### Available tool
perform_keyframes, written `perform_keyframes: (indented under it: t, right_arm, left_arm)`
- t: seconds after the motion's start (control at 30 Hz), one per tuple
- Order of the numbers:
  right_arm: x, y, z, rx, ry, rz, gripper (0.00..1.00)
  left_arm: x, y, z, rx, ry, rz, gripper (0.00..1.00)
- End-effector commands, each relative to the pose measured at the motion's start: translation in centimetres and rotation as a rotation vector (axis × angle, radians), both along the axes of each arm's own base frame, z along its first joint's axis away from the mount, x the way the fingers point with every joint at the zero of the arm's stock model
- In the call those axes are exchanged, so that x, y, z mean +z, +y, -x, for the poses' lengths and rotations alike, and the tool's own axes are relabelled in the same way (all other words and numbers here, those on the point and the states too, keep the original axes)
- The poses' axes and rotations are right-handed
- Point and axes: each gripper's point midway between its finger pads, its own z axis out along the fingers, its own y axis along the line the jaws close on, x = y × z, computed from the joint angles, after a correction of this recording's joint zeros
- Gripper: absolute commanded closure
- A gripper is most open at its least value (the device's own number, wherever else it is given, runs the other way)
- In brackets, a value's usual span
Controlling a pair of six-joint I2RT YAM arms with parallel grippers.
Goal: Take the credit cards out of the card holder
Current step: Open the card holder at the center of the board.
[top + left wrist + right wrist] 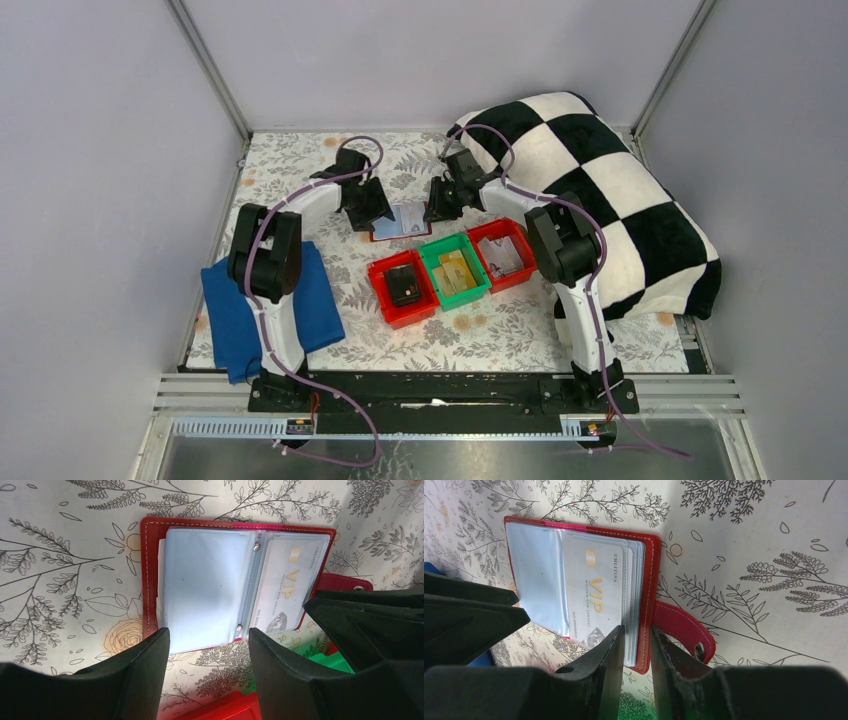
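The card holder (403, 222) lies open on the flowered table, dark red with light blue sleeves (207, 585). A pale credit card marked VIP (287, 587) (594, 587) sits in its right-hand sleeve. The red strap tab (684, 627) sticks out to the right. My right gripper (638, 642) is shut on the holder's right edge, with the red cover and the stacked sleeves pinched between its fingers. My left gripper (209, 645) stands open, its two fingers either side of the near edge of the left sleeve. In the overhead view both grippers (368, 205) (440, 205) flank the holder.
Three bins stand in a row just in front of the holder: a red bin (403, 287) with a black boxy object, a green bin (455, 272) with yellow-tan items, and a red bin (503, 255) with pale cards. A blue cloth (268, 310) lies left, a checkered cloth (600, 190) right.
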Motion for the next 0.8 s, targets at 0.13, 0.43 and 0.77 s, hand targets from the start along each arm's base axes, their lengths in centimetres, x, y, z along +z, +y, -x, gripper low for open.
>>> perform_keyframes:
  t: [0.13, 0.43, 0.77]
  right_arm:
    - [-0.6, -1.0, 1.6, 0.002, 0.035, 0.047, 0.68]
    - [-0.9, -1.1, 1.7, 0.004, 0.037, 0.048, 0.68]
    - [-0.8, -1.1, 1.7, 0.002, 0.037, 0.048, 0.68]
  left_arm:
    - [0.0, -0.7, -0.7, -0.007, -0.023, 0.014, 0.35]
    - [-0.1, 0.4, -0.3, 0.024, -0.043, -0.046, 0.33]
    - [-1.0, -0.5, -0.3, 0.002, -0.019, -0.019, 0.37]
